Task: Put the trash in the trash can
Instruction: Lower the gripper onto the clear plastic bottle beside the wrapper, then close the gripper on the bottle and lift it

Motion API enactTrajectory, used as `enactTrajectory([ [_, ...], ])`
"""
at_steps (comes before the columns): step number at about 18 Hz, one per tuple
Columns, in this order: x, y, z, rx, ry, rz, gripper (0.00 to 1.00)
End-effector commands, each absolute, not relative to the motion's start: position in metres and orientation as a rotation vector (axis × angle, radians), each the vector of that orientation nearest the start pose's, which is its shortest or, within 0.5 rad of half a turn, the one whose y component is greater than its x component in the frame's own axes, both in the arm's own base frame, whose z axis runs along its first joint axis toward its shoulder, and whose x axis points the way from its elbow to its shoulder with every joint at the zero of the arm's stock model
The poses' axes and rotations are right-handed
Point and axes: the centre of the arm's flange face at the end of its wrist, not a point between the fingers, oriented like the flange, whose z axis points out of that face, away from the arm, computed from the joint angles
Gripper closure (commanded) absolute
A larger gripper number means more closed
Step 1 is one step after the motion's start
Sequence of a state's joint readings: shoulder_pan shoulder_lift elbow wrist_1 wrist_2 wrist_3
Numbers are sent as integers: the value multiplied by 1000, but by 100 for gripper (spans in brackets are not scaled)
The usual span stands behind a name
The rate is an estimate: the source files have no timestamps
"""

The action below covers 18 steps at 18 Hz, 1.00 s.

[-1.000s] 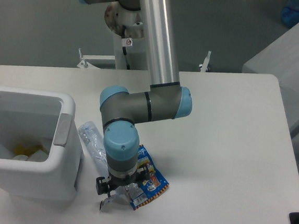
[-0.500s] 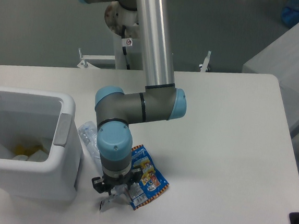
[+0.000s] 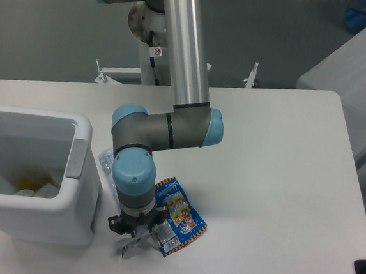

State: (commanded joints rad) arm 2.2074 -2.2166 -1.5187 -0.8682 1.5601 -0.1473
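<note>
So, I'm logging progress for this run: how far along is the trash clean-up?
Early. Neither piece is binned: the snack wrapper lies on the table and the crushed bottle sits beside the trash can, mostly hidden by the arm. The gripper is down at the wrapper's left edge; its grip can't be judged. Left: lift and drop the wrapper, then the bottle.

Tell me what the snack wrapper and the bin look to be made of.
Snack wrapper: probably thin foil film, glossy, with blue and orange print and a silver edge showing near the end effector. Bin: apparently moulded plastic, smooth white, thick rounded rim, grey side panel.
</note>
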Motion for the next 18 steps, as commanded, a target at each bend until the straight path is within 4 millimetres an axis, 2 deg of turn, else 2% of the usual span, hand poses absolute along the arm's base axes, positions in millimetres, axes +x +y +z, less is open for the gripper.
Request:
enactTrajectory([
  [1,-303,636,196,-2801,-1157,25,60],
  [7,-310,640,209,-2778,-1142,34,63],
  [10,-325,636,237,-2726,-1152,53,63],
  [11,-326,635,249,-2706,-1147,57,63],
  [16,-358,624,371,-2495,-1135,116,63],
  [18,-372,623,403,-2429,-1126,117,63],
])
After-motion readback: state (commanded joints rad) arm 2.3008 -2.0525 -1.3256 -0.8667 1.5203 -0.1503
